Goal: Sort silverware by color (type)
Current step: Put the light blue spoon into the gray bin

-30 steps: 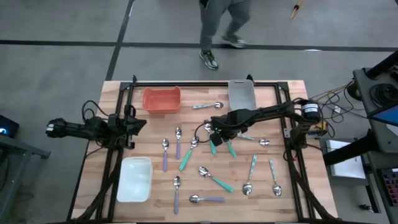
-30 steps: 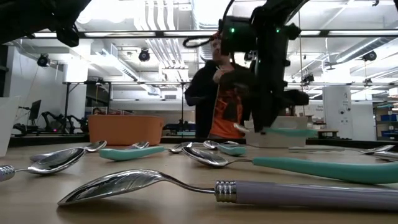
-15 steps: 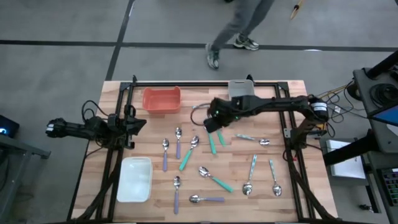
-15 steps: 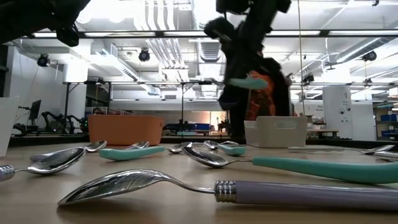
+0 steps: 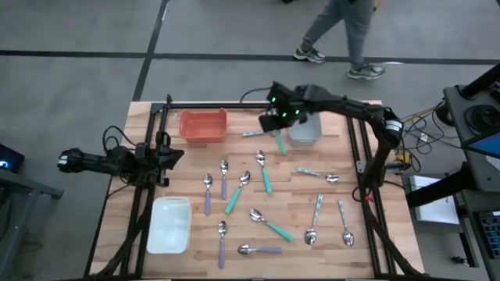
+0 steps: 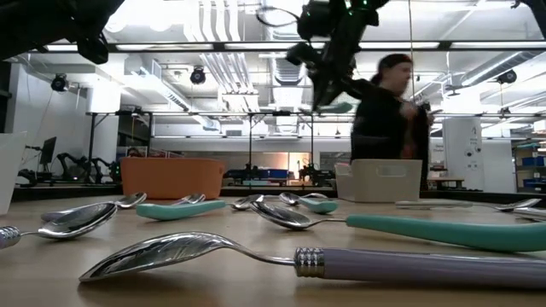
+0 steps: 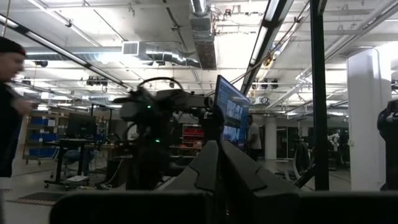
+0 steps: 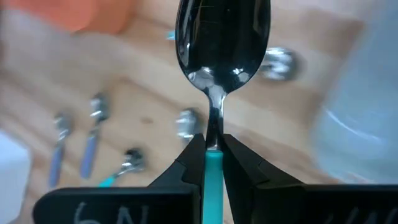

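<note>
One teal spoon (image 8: pixel 221 37) is pinched in the right end effector (image 5: pixel 280 123), held in the air beside the grey tray (image 5: pixel 305 131). About a dozen spoons lie loose on the bench (image 5: pixel 344 168) nearer than that tray, so sorting looks barely begun. The left end effector (image 7: pixel 219 163), fingers together and empty, waits over the bench's left part.
</note>
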